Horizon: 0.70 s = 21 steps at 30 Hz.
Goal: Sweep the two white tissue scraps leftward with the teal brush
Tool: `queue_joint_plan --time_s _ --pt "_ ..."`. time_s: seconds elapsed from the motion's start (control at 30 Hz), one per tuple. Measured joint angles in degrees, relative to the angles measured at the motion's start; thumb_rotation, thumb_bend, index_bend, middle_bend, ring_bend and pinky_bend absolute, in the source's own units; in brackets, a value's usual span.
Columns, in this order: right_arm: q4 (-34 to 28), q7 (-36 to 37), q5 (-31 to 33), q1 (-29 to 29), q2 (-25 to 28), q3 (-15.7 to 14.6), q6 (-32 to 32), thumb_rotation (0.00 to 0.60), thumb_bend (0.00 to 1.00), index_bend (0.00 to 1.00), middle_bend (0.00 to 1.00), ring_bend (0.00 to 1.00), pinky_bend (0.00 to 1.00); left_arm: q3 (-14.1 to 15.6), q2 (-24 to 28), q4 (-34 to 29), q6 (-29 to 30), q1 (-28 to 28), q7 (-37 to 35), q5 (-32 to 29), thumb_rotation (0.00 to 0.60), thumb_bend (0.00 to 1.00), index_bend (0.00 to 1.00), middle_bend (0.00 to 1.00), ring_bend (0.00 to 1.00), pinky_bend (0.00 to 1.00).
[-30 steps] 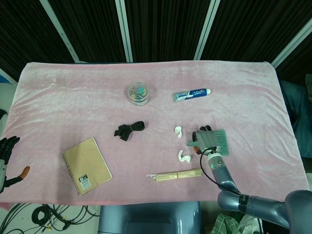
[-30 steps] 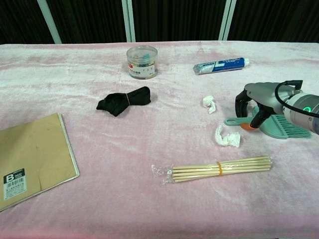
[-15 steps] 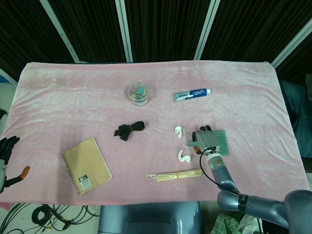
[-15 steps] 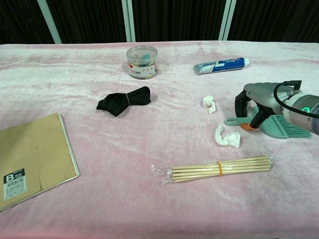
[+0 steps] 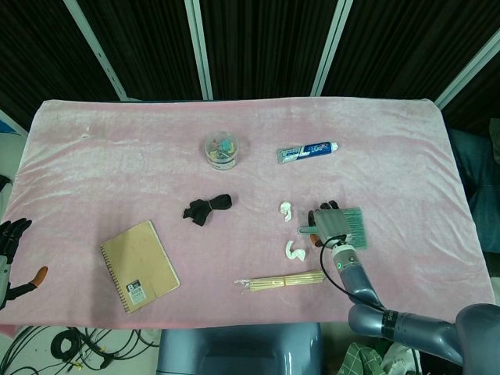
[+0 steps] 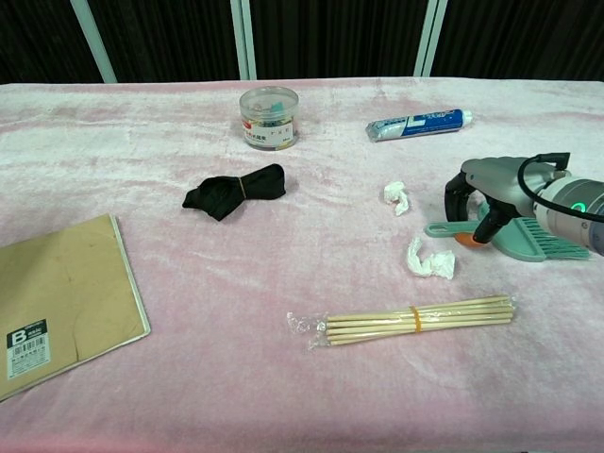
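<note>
- teal brush (image 6: 528,238) lies flat on the pink cloth (image 5: 117,156) at the right side of the table, its handle pointing left and its bristles to the right; the right hand (image 6: 495,193) rests over its middle with fingers curled down around it, though a firm grip cannot be told.
- two white tissue scraps lie just left of the brush: the upper scrap (image 6: 397,196) beside the hand, the lower scrap (image 6: 429,260) just beside the handle's tip and a little nearer the front edge.
- a bundle of wooden sticks (image 6: 415,318) lies in front of the lower scrap, running left to right, near it but apart.
- leftward of the scraps, a black cloth tie (image 6: 234,191) sits mid-table; a brown notebook (image 6: 57,297) lies further left by the front edge.
- a clear jar (image 6: 268,117) of coloured bits and a toothpaste tube (image 6: 418,124) lie toward the far side, away from the scraps.
- the brush is flat and teal throughout, with a thin handle and a broad fan of bristles.
- bare pink cloth stretches between the scraps and the black tie.
- the left hand (image 5: 11,254) shows at the table's left edge in the head view, off the cloth, dark fingers spread and holding nothing.
</note>
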Motion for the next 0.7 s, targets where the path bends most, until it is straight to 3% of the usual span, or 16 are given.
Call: queue_joint_plan --time_s 0.27,0.7 --pt "-2.85 0.57 -1.10 0.02 1.65 0.84 0.94 0.600 0.36 0.59 0.52 0.26 0.12 0.02 0.09 -0.13 -0.11 -0.01 -0.30 -0.03 0.600 0.28 0.09 0.09 0.00 0.02" --pt "-16.71 2.91 -0.38 -3.09 6.86 1.60 7.44 0.600 0.35 0.59 0.52 0.26 0.12 0.14 0.34 -0.16 -0.12 0.07 -1.18 0.13 0.600 0.28 0.08 0.09 0.00 0.02"
